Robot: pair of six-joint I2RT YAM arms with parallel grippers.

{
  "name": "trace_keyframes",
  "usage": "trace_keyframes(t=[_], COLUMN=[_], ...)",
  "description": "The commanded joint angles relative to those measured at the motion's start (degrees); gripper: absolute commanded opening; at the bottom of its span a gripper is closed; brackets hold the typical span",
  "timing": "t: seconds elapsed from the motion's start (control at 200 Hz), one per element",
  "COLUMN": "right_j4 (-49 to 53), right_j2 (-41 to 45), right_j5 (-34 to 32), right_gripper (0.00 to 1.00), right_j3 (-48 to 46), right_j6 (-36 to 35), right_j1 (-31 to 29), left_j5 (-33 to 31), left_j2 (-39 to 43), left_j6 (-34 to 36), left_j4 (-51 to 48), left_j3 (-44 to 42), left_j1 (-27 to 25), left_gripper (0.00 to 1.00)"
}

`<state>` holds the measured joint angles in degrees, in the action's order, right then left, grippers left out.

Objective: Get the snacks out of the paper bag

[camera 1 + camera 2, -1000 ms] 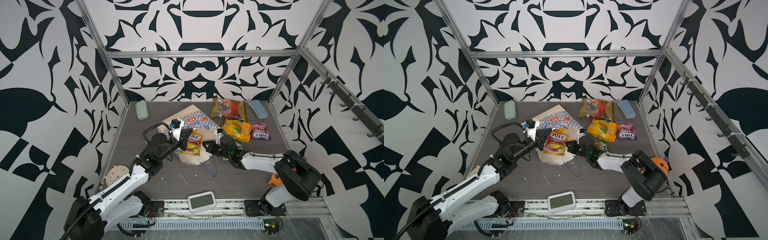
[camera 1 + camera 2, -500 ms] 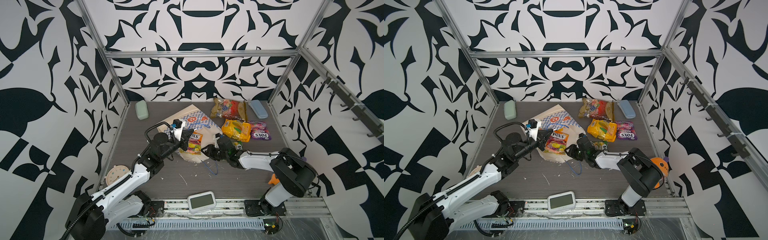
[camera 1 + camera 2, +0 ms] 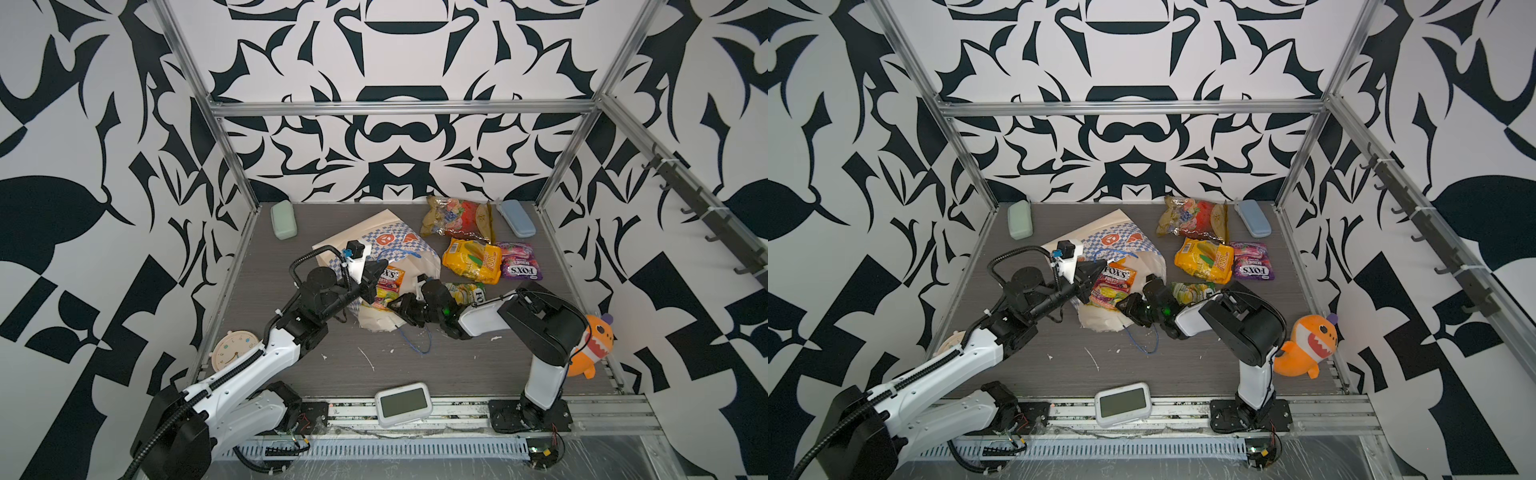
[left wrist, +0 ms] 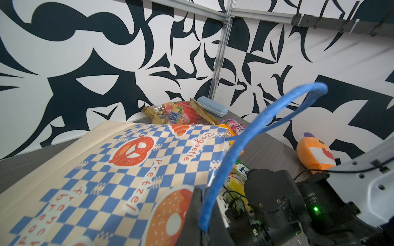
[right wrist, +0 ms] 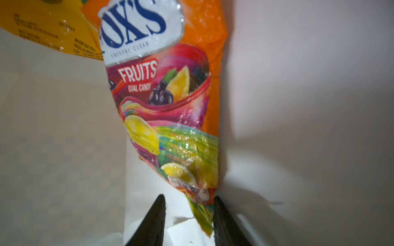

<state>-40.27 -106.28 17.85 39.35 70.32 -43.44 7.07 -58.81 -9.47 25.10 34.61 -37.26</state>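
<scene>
The paper bag (image 3: 386, 241) (image 3: 1108, 232) lies on its side, its white-lined mouth toward the front. My left gripper (image 3: 376, 276) (image 4: 201, 191) is shut on the bag's top rim by its blue cord handle (image 4: 251, 132), holding the mouth up. An orange-pink FOX'S packet (image 3: 388, 284) (image 5: 170, 106) sticks out of the mouth. My right gripper (image 3: 397, 305) (image 5: 188, 198) is open, and the packet's lower corner hangs between its fingers. A yellow packet (image 5: 42, 27) lies deeper inside. Outside lie red-gold (image 3: 457, 218), yellow-orange (image 3: 471, 259), purple (image 3: 519, 266) and green (image 3: 467, 293) packets.
A mint case (image 3: 283, 219) and a blue case (image 3: 516, 223) sit at the back corners. A round clock (image 3: 234, 350) is front left, a white display (image 3: 402, 404) at the front edge, an orange plush shark (image 3: 592, 347) front right. A loose blue cord (image 3: 419, 340) lies near the bag.
My right gripper has slid left into the bag's mouth and opened its jaws around the orange-pink packet's corner. The left gripper keeps its hold on the bag.
</scene>
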Motion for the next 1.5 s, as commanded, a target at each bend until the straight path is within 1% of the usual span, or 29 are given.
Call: trace_keyframes(t=[0.0,0.05,0.145,0.18,0.235,0.305,0.435,0.5,0.515,0.57,0.635,0.775,0.97,1.115,1.18,1.245,1.33,1.495], right_j4=[-7.1,-9.1,-14.9,-17.1,-19.6,-22.4,-22.9,-24.8,-25.5,-27.6,-27.2,-26.4,-22.3,-15.9,-11.7,-8.3,-0.8,19.2], right_j2=[-0.1,-0.8,-2.7,-3.5,-4.9,-6.4,-8.6,-9.6,-9.8,-10.3,-9.9,-7.4,1.9,10.6,14.4,18.3,24.1,35.2], right_j5=[-5.6,-8.1,-12.6,-14.0,-16.0,-17.0,-17.7,-18.3,-18.4,-18.8,-18.9,-17.6,-13.5,-7.1,-2.9,-0.1,2.6,4.2], right_gripper=[0.39,0.35,0.23,0.21,0.20,0.24,0.25,0.27,0.26,0.11,0.00,0.00,0.00,0.00,0.00,0.00,0.00,0.00], right_j3=[-0.1,-0.3,-0.9,-1.1,-1.2,-0.7,0.9,0.8,0.7,0.8,1.2,1.5,-0.5,-1.2,-0.5,-0.4,0.4,5.9], right_j6=[1.2,1.3,1.8,2.0,3.3,4.2,3.9,4.5,4.6,4.2,3.5,1.3,-5.9,-11.2,-12.8,-13.7,-15.5,-24.2], right_j1=[-0.9,-0.9,-1.2,-1.3,-1.5,-1.9,-2.3,-2.3,-2.3,-2.3,-2.3,-2.3,-2.2,-2.0,-1.2,-0.2,1.2,2.8], left_j5=[-0.1,-0.2,-0.4,-0.5,-0.5,-0.4,-0.5,-0.4,-0.4,-0.5,-0.7,-1.9,-5.6,-7.8,-9.7,-12.0,-14.0,-17.0], left_j2=[0.4,0.7,1.1,1.3,1.6,2.2,3.0,3.1,3.1,3.3,3.3,3.2,2.4,2.0,1.9,1.7,1.5,1.1], left_j6=[-1.0,-1.0,-1.0,-1.0,-1.0,-1.1,-1.1,-1.1,-1.1,-1.2,-1.2,-1.1,0.3,1.6,1.9,2.0,2.7,3.9], left_j4=[1.6,1.7,1.7,1.6,1.8,1.8,1.9,1.8,1.8,1.8,2.0,1.7,0.4,-1.3,-1.8,-2.1,-2.7,-3.7], left_j3=[-1.1,-1.2,-1.7,-1.8,-2.2,-2.5,-3.1,-3.2,-3.3,-3.4,-3.5,-3.3,-2.2,-0.8,-0.2,0.3,0.9,2.3], left_j1=[0.0,0.0,0.0,0.0,0.0,0.0,0.0,0.0,0.0,0.0,0.0,-0.1,0.0,0.0,0.1,0.0,0.1,0.1], left_gripper=[0.00,0.00,0.00,0.00,0.00,0.00,0.00,0.00,0.00,0.00,0.00,0.00,0.00,0.00,0.00,0.00,0.00,0.00])
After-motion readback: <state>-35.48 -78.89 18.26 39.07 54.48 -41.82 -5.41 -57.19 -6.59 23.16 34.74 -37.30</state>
